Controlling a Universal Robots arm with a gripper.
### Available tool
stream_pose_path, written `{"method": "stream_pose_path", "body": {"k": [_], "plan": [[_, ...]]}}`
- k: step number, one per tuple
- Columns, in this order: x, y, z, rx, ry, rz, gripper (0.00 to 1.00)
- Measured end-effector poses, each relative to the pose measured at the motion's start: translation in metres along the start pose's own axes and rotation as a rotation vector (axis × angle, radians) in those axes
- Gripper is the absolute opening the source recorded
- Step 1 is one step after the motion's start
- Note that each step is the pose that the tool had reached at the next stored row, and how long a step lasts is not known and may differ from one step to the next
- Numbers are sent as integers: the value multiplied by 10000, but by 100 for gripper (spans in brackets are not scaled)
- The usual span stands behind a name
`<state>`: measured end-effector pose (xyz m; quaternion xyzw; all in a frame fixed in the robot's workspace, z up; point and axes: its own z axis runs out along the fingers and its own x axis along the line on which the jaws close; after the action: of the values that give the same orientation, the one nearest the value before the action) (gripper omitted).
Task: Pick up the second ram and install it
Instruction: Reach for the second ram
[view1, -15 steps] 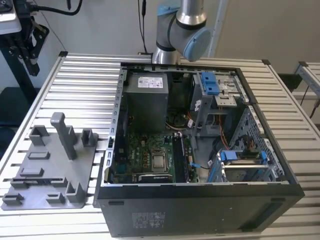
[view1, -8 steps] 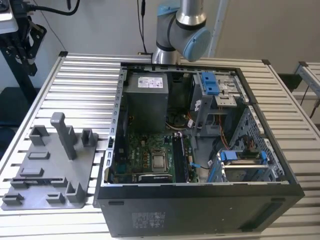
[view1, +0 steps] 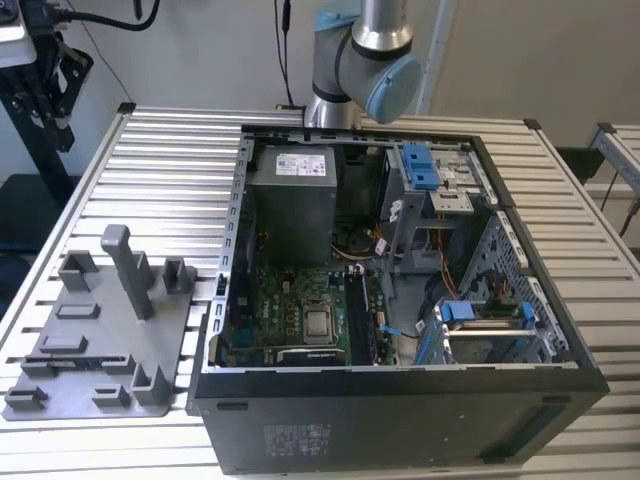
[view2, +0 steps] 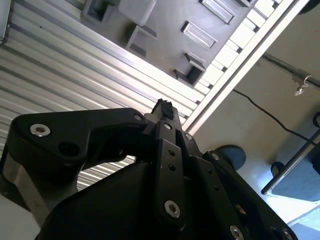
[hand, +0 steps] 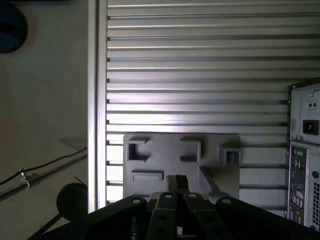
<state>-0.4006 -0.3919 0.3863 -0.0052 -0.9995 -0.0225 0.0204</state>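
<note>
My gripper (hand: 176, 181) hangs high over the slatted table, its black fingers (view2: 164, 109) closed together with nothing between them. Below the fingertips lies the grey plastic tray (hand: 165, 160) with its raised blocks. In the exterior view the tray (view1: 100, 340) sits at the left, beside the open computer case (view1: 400, 300). A thin dark strip (view1: 75, 357) runs across the tray's near part between two blocks; it looks like the second ram, though I cannot be sure. A dark memory stick (view1: 360, 318) stands in the motherboard slots beside the processor socket (view1: 318, 322).
The arm's base and elbow (view1: 365, 60) rise behind the case. A tall grey post (view1: 125, 265) stands up from the tray. The case's rear panel (hand: 305, 150) borders the tray's side. A stand (view1: 40, 90) and cables (hand: 45, 167) lie beyond the table's edge.
</note>
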Motion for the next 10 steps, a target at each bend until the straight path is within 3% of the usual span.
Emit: {"method": "stream_pose_path", "body": {"k": [10], "plan": [[-1, -151, 6, -1, -1, -8, 11]]}}
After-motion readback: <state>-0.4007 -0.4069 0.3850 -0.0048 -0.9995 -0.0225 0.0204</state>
